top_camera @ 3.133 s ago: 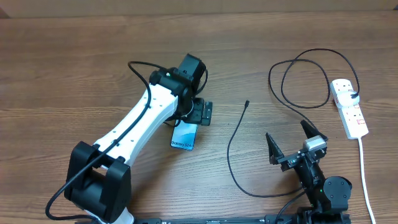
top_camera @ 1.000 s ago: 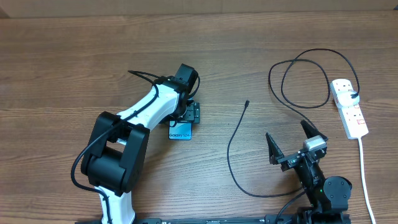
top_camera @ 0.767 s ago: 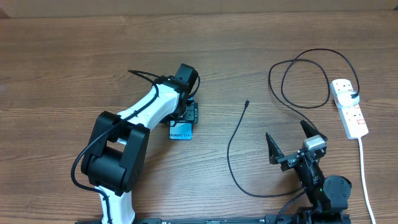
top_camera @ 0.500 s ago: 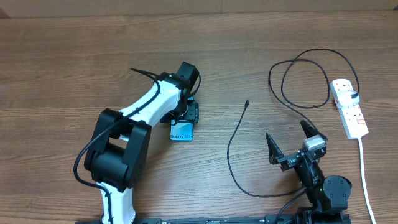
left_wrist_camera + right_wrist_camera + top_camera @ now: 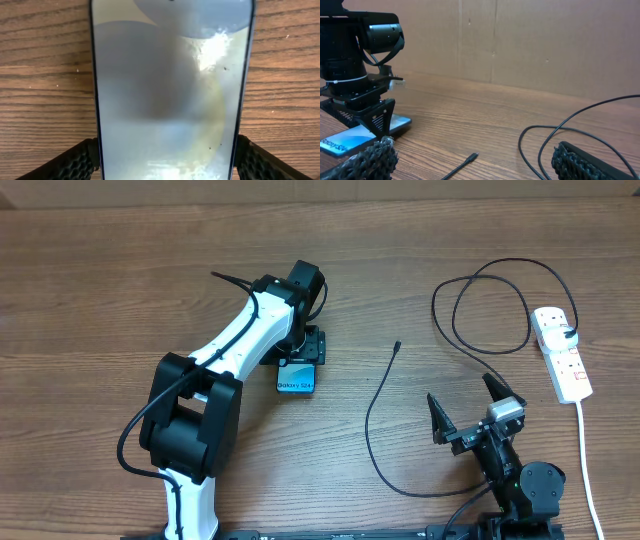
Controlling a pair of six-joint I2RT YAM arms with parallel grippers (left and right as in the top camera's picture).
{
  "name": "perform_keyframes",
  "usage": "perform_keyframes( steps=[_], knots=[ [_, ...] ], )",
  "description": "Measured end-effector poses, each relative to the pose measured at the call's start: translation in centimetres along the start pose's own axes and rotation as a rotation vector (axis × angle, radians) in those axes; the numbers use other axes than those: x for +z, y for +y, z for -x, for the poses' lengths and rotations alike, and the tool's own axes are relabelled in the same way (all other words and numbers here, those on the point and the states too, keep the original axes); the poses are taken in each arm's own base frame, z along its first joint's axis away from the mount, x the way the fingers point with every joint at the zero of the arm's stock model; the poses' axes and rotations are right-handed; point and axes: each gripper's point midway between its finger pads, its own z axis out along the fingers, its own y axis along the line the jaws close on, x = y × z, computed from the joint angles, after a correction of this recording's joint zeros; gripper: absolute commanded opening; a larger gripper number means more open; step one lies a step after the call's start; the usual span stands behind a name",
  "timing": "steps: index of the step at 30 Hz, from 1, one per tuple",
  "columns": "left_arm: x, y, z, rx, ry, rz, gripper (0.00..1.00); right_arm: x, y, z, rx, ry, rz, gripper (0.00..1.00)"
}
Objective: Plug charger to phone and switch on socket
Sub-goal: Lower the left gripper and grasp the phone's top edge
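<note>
The phone (image 5: 297, 378), with a light blue screen and "Galaxy S24" text, is near the table's middle. My left gripper (image 5: 302, 352) is shut on its far end. In the left wrist view the phone (image 5: 170, 90) fills the frame, with both black fingers (image 5: 75, 161) pressed against its long edges. The charger (image 5: 374, 400) is a thin black cable looping across the wood, and its plug tip (image 5: 397, 346) lies free, right of the phone. The tip also shows in the right wrist view (image 5: 472, 158). The socket (image 5: 562, 356) lies at the right edge. My right gripper (image 5: 468, 412) is open and empty near the front edge.
A thick white cord (image 5: 586, 455) runs from the socket toward the front right corner. The cable's big loop (image 5: 490, 310) lies between the plug tip and the socket. A cardboard wall (image 5: 520, 40) backs the table.
My left arm has carried the phone a little right and toward the back of the table. The right arm, cable and socket have not moved.
</note>
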Motion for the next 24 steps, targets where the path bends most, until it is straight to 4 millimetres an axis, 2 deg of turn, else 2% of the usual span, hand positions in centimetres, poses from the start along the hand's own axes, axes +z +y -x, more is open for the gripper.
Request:
perform_keyframes(
  steps=[13,20,22,23,24],
  knots=[
    [0.3,-0.3,0.4,0.002,-0.023,-0.014,0.79,0.0,0.0,0.0,0.0,0.0,0.0,1.0],
    [2.2,0.0,-1.5,0.014,0.022,0.006,0.79,0.0,0.0,0.0,0.0,0.0,0.0,1.0],
    [2.7,0.1,-1.9,0.015,0.029,0.007,0.82,0.0,0.0,0.0,0.001,0.0,0.0,1.0],
    [2.9,0.1,-1.9,0.013,0.027,0.005,0.86,0.0,0.0,0.0,0.0,0.0,0.0,1.0],
    [3.0,0.1,-1.9,0.011,0.024,0.003,0.95,0.0,0.0,0.0,0.0,0.0,0.0,1.0]
  ],
)
